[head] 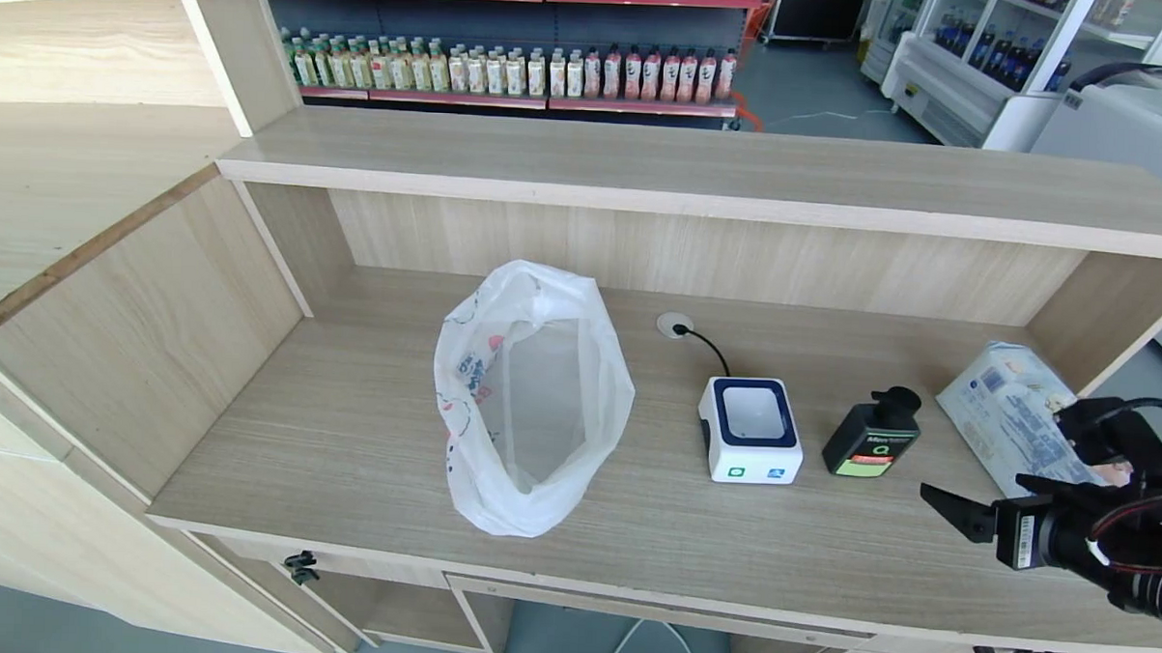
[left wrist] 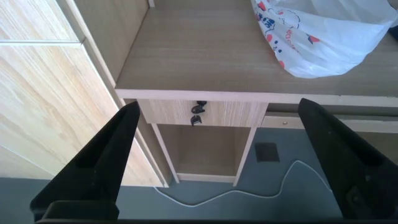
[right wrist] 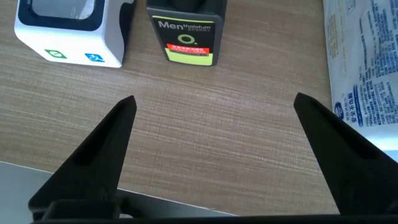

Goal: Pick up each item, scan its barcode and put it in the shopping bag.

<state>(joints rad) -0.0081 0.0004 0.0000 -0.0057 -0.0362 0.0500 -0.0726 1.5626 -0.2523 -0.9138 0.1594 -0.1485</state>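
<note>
Checkout desk (head: pixel 345 434) with the goods laid out. The white plastic shopping bag (head: pixel 530 402) is seen near the middle of the desk, its mouth gaping open toward the front edge; printed marks are visible on its left side.

To the right of the bag, the white barcode scanner (head: pixel 749 429) with a dark blue window frame is placed. It is joined by a black cable (head: pixel 706 345) to a round grommet (head: pixel 675 324) near the back wall.

Just beside the scanner on the right, a black pump bottle (head: pixel 872 438) with a green and red label is stood upright. A blue and white packet (head: pixel 1008 414) is laid flat in the back right corner.

The right gripper (head: pixel 1011 458) is held over the front right part of the desk, its jaws spread wide over bare wood, short of the bottle and the packet.

The left gripper (left wrist: pixel 217 106) is held off the front edge by the front left corner, jaws likewise spread wide and apart from the bag. A key (left wrist: pixel 198 114) is seen in the drawer front below.
</note>
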